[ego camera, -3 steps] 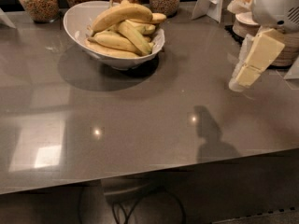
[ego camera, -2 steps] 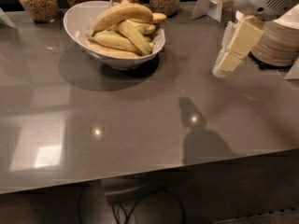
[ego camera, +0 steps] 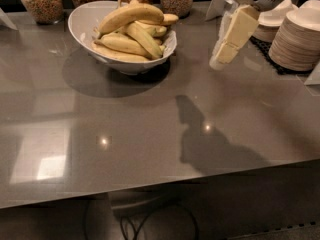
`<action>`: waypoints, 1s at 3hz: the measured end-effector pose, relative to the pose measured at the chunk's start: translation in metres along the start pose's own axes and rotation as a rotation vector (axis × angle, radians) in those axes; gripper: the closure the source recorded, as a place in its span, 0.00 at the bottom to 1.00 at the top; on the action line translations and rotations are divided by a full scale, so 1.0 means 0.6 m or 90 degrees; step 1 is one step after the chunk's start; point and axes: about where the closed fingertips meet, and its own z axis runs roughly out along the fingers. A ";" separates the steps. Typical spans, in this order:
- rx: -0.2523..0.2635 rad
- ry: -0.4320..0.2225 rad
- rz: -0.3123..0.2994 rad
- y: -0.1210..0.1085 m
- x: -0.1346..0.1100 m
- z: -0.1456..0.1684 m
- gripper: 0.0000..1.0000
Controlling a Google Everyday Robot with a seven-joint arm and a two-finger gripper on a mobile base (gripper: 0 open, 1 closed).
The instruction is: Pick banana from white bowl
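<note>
The white bowl (ego camera: 79, 28) stands at the back left of the grey table and holds several yellow bananas. The longest, thickest banana (ego camera: 131, 15) lies on top of the pile, gently curved, with its stem end to the right. My gripper (ego camera: 221, 56) hangs above the table to the right of the bowl, about a bowl's width from its rim. It points down and to the left and holds nothing.
Glass jars of cereal (ego camera: 42, 2) line the back edge behind the bowl. Stacks of small off-white bowls (ego camera: 297, 40) sit on a black mat (ego camera: 265, 52) at the right. The table's front edge (ego camera: 165, 184) runs across the lower frame, with cables on the floor below.
My gripper has moved left across the table, from in front of the stacked bowls towards the white bowl. The bowl and bananas have not moved.
</note>
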 end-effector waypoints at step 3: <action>0.022 -0.105 -0.086 -0.113 -0.039 0.061 0.00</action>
